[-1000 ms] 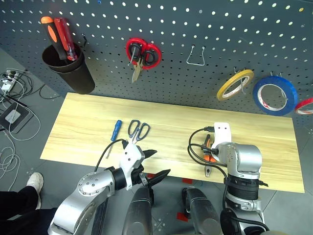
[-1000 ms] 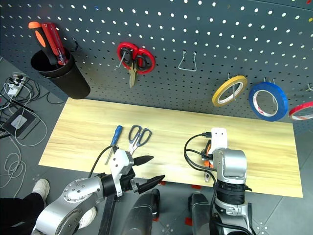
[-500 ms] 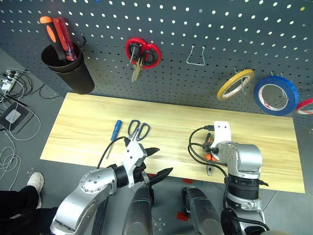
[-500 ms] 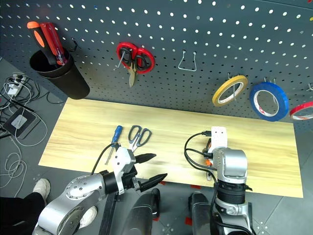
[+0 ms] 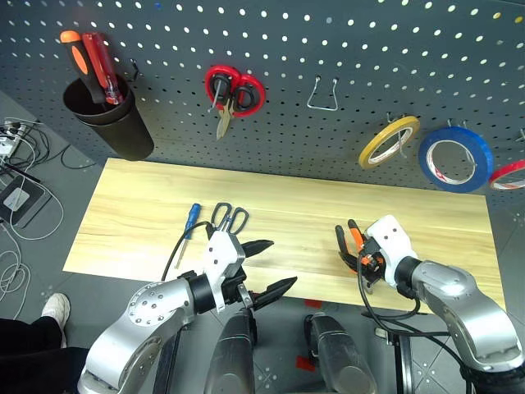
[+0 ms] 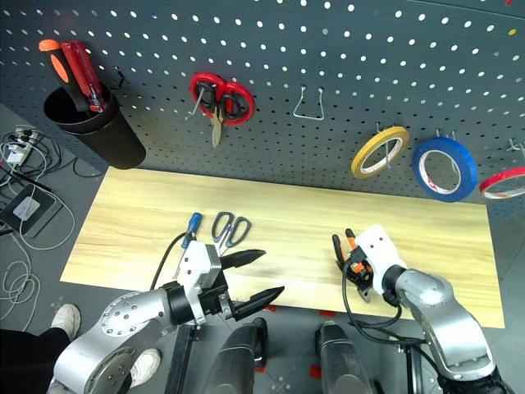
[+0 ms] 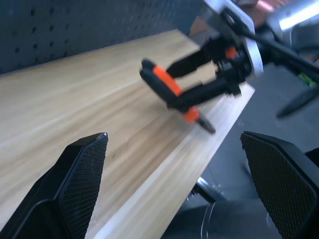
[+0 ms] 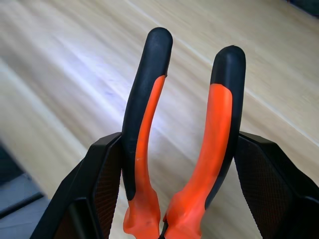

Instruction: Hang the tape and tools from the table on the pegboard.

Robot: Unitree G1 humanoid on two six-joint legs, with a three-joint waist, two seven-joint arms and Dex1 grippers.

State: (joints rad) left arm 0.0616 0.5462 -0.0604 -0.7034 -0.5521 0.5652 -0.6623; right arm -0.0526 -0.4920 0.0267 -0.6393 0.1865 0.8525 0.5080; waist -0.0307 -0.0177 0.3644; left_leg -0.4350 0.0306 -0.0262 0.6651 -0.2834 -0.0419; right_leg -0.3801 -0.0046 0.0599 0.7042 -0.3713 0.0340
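Pliers (image 5: 351, 243), one pair, clamped by the handles in right end effector (image 5: 361, 256) above worktop (image 5: 131, 205). Left end effector (image 5: 267, 267) gaping wide, empty. One blue-handled scissors (image 5: 227, 218), one blue screwdriver (image 5: 191, 220) on worktop. One blue tape (image 5: 455, 158) hangs on pegboard (image 5: 344, 41).

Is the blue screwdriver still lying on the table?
Yes, the blue screwdriver lies flat on the table, beside the dark-handled scissors.

The left gripper (image 5: 264, 267) gapes wide and empty, fingers aimed toward three o'clock. The right gripper (image 5: 354, 249) is clamped on something, pointing toward ten o'clock.
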